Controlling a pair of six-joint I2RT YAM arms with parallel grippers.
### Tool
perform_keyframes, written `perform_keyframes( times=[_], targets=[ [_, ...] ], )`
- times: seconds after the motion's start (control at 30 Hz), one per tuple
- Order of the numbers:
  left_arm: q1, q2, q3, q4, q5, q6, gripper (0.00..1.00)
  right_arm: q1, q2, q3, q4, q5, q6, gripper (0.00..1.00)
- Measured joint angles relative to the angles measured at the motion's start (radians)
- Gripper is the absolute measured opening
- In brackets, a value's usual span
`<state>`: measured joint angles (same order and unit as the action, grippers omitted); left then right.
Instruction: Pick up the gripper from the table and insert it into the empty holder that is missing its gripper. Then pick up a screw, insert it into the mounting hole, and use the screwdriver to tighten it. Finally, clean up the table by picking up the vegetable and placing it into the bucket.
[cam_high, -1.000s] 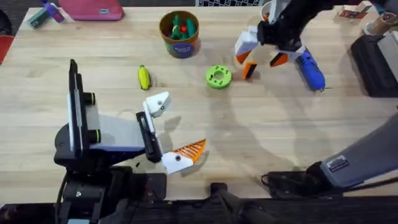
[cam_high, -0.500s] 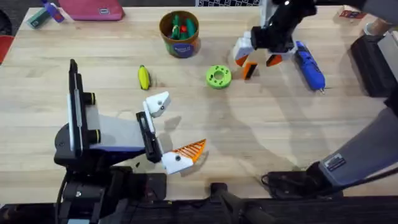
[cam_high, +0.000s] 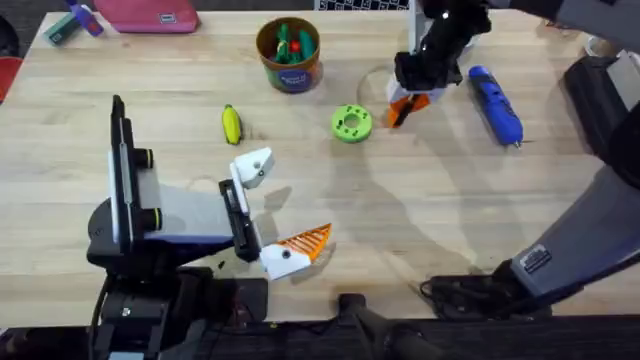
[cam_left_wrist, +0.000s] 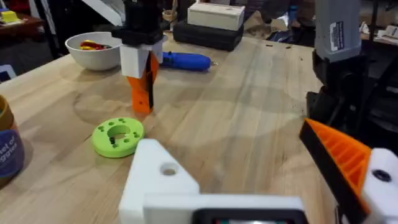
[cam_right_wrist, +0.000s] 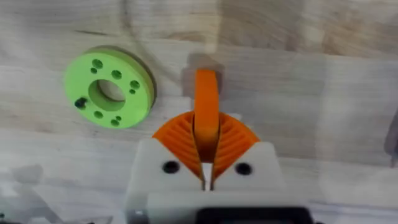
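My left gripper (cam_high: 275, 215) lies low at about 7 o'clock on the table (cam_high: 420, 220), fingers spread. One finger is the bare white holder (cam_high: 252, 166); the other carries its orange ribbed pad (cam_high: 305, 240). I count one yellow vegetable (cam_high: 231, 124) at 10 o'clock, well apart from one bucket (cam_high: 289, 55) at 11 o'clock, which has green and red items inside that I can't identify. One green disc (cam_high: 351, 123) sits just past centre. My right arm reaches across to 1 o'clock, the right gripper (cam_right_wrist: 206, 140) pointing down and pinching the orange gripper (cam_right_wrist: 206, 106), which stands on the wood beside the disc. One blue screwdriver (cam_high: 496, 104) lies at 2 o'clock. The disc's small dark specks are holes around its centre.
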<state>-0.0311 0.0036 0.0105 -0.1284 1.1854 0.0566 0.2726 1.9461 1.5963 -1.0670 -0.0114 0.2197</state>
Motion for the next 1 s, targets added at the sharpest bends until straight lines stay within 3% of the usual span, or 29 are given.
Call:
perform_keyframes(
  times=[0.03,0.07,0.37,0.53,0.77,1.0],
  targets=[
    [0.000,0.000,0.000,0.000,0.000,0.000,0.985,0.000,0.000,0.000,0.001,0.000,0.003,0.047],
    [0.000,0.000,0.000,0.000,0.000,0.000,0.985,0.000,0.000,0.000,0.001,0.001,0.001,0.017],
    [0.000,0.000,0.000,0.000,0.000,0.000,0.986,0.000,-0.002,0.000,-0.021,0.003,0.001,0.012],
    [0.000,0.000,0.000,0.000,0.000,0.000,0.987,-0.001,-0.077,0.000,-0.028,-0.039,0.013,0.011],
    [0.000,0.000,0.000,0.000,0.000,0.000,0.985,-0.040,-0.339,-0.071,0.105,-0.248,0.019,0.010],
    [0.000,0.000,0.000,0.000,0.000,0.000,0.985,-0.107,-0.611,-0.391,0.415,-0.593,0.056,0.009]
  ],
)
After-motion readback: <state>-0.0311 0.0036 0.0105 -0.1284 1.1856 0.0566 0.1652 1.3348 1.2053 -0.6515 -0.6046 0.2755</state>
